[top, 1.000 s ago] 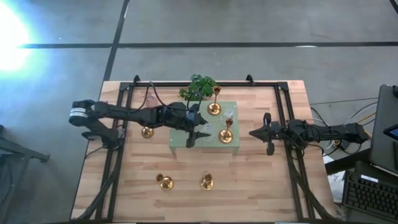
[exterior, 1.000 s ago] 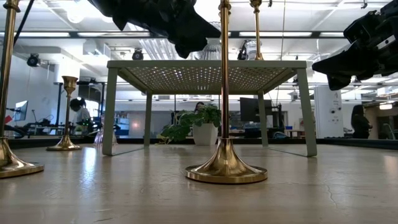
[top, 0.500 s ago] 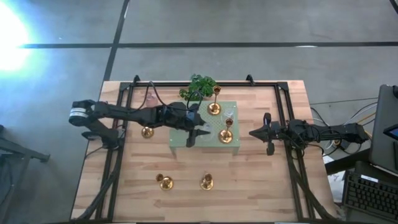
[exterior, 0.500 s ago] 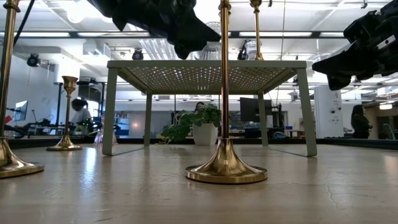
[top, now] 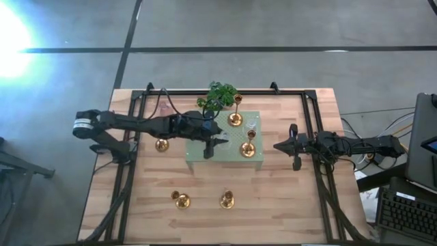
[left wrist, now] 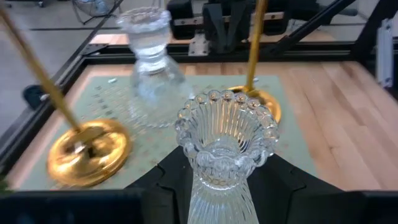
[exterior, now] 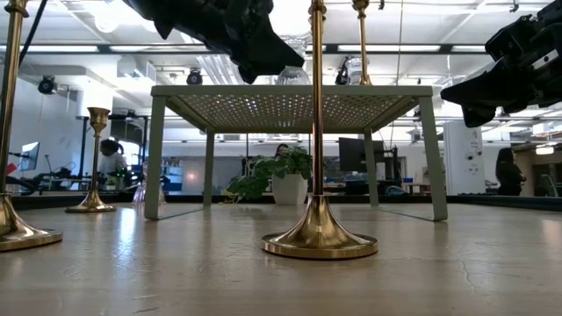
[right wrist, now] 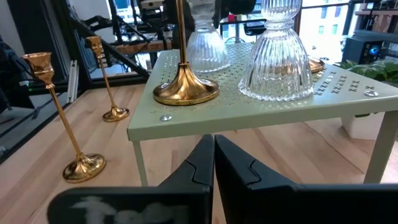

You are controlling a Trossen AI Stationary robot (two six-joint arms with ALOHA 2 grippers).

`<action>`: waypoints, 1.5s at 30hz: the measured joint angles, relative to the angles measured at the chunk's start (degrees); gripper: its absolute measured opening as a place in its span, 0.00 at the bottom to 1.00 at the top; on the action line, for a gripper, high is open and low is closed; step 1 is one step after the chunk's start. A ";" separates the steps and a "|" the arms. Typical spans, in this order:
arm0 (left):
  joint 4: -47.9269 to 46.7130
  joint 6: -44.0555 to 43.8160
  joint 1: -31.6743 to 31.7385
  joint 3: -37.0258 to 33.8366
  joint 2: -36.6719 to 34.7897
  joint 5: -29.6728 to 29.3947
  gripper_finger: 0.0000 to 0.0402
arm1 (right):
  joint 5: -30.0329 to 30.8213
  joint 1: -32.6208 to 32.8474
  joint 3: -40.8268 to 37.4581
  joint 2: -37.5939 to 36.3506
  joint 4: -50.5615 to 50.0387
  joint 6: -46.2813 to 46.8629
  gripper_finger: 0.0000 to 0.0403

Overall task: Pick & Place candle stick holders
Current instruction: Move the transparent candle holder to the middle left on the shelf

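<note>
I am gripping a clear ribbed glass candle stick holder low on its waist with my left gripper, fingers clenched on either side, and I am holding it with its base at the top of the pale green perforated metal stand, near the middle. It is looking stiff, slippery and breakable, so I am judging that the narrow waist below the beaded rim is the safest place to hold. Beyond it on the stand, a second clear glass holder is standing between 2 shiny gold brass holders with round bases. My right gripper is waiting, fingers pressed together, just off the stand's right edge. 3 more brass holders are standing on the wooden table.
</note>
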 joint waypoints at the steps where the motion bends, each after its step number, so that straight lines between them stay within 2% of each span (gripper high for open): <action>1: -0.67 0.23 0.17 -0.02 -0.46 -0.52 0.32 | 0.01 0.00 0.00 0.00 0.00 0.00 0.02; 8: -4.66 2.23 0.71 -1.84 -5.22 -2.59 0.32 | 0.01 0.01 0.00 -0.01 0.00 0.00 0.02; 17: -1.48 0.36 1.18 -12.08 -16.03 -10.28 0.32 | 0.02 0.02 0.00 -0.02 0.02 0.00 0.02; 25: 0.52 -4.18 2.72 -18.39 -24.62 -10.41 0.32 | 0.00 0.00 0.00 0.00 0.00 0.00 0.02; 31: 0.07 -5.97 3.09 -20.56 -26.48 -9.90 0.32 | 0.00 0.00 0.00 0.02 0.01 0.00 0.02; 45: -0.20 -6.63 3.97 -21.49 -25.82 -8.64 0.33 | 0.01 0.00 -0.01 0.00 0.00 0.00 0.02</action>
